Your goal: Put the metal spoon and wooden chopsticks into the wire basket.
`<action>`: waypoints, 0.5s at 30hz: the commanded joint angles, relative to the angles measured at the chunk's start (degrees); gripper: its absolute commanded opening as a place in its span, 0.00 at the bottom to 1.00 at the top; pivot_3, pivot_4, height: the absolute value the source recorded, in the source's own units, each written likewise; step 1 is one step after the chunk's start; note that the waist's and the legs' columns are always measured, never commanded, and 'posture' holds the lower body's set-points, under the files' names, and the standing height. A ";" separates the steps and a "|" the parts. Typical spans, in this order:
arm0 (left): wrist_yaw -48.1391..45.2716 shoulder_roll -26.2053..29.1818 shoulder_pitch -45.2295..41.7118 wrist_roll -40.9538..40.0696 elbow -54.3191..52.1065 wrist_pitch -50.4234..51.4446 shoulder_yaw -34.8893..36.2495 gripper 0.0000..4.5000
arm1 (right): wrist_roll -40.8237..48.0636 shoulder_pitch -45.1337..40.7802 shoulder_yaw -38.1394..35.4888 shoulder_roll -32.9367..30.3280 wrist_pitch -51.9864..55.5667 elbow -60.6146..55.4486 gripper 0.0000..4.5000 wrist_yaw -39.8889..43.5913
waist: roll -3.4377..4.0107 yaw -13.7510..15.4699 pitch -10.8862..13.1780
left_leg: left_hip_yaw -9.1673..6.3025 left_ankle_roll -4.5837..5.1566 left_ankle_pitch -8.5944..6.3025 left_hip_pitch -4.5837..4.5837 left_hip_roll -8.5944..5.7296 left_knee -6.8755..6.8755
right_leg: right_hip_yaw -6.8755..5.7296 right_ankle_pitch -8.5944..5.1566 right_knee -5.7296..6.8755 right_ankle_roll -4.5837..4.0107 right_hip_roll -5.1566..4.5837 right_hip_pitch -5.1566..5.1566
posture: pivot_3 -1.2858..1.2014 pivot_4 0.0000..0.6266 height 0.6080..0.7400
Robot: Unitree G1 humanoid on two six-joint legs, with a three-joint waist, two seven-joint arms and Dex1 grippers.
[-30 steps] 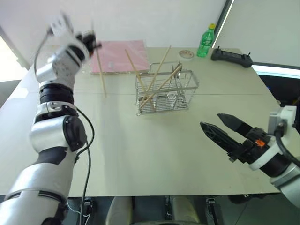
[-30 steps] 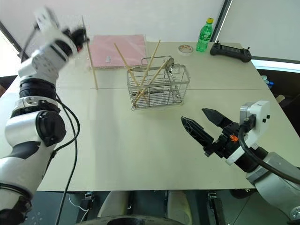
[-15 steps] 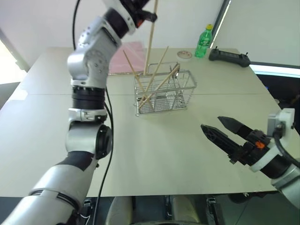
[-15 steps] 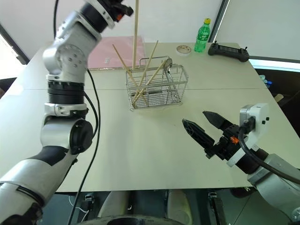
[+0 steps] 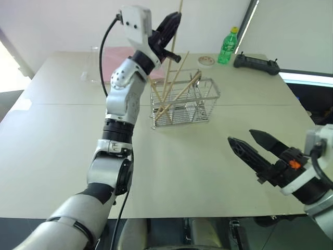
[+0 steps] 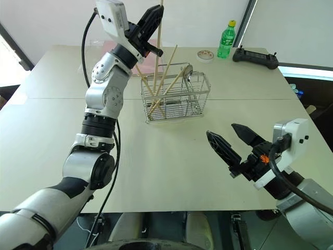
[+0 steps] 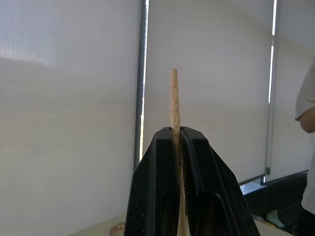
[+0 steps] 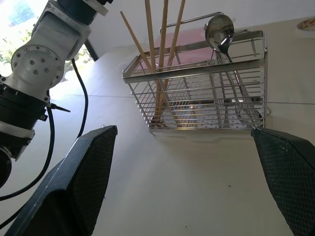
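Basket (image 5: 184,101): silver wire grid, rectangular, see-through sides, raised handle loop at the far side. Stands upright mid-worktop (image 5: 62,135), just right of the left arm.

Chopsticks (image 5: 174,78): pale tan wood, thin and straight, far taller than the basket. Three lean inside it at crossed angles, tips up and fanned out, in the compartment at the basket's left end. A fourth stick (image 6: 157,39) stands near vertical, clamped in the left pincer (image 6: 151,21) above the basket's left end; its lower end reaches down among the others at the basket's rim. In the left wrist view the black fingers (image 7: 152,196) press together on the stick, with a short length of it standing past the tips.

Spoon (image 8: 220,29): small, shiny silver, oval bowl up, handle down inside the basket's right-hand compartment, bowl just above the rim beside the handle loop.

Right pincer (image 5: 255,146): fingers wide apart, holding nothing, hovering over the near right part of the worktop, well apart from the basket.

Far edge of worktop: green bottle (image 5: 228,47), black controller (image 5: 256,63), small round dish (image 5: 206,61), pink sheet (image 5: 112,54) behind the left arm.
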 commanded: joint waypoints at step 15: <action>-7.65 10.39 1.37 -11.10 -13.38 24.25 1.30 0.98 | 0.20 -7.38 -0.58 -5.48 1.74 5.49 1.00 4.61 | 0.03 -0.36 0.00 | -0.02 0.01 0.00 0.03 0.01 -0.01 | 0.00 0.00 0.04 0.00 0.02 -0.01 | 0.52 0.24 0.86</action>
